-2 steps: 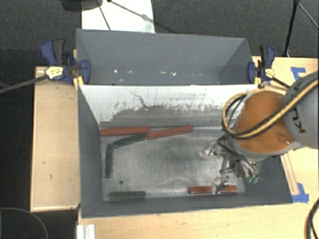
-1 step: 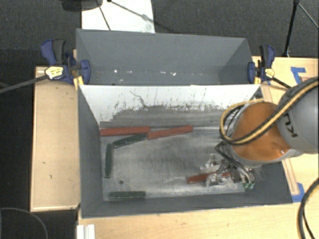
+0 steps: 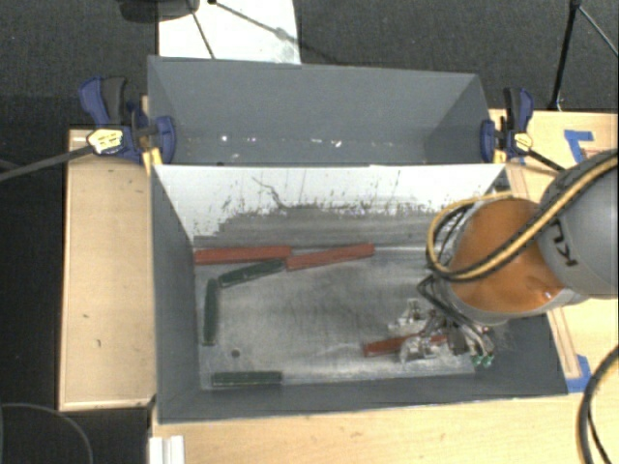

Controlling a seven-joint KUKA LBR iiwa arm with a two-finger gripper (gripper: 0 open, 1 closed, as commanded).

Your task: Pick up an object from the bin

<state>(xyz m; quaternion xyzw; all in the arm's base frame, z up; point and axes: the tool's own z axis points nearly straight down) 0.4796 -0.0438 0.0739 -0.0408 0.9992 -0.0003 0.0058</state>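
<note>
While the gripper point(image 3: 432, 339) hangs low in the near right corner of the bin point(image 3: 319, 104), its metal end is right at a short red piece point(image 3: 383, 348) lying flat on the floor. How far open it is, and whether it has hold of anything, cannot be told, since the orange cover point(image 3: 498, 269) above crowds that spot.

The likely trouble is a slip. The red piece looks thin and lies flush on smooth metal, so a closing grip might skate over it or nudge it along the floor instead of catching it. The right and near walls are also near, and a small drift could knock the gripper against them.

The floor is grey metal, scratched and streaked, and the far wall is paler with dark scuffs. Two long red sticks point(image 3: 329, 253), narrow, flat and matt, lie end to end along the foot of the far wall. Three dark green sticks point(image 3: 209, 315) lie at the left: one slanted just below the red ones, one along the left wall and one by the near wall. All are well apart from the gripper.
</note>
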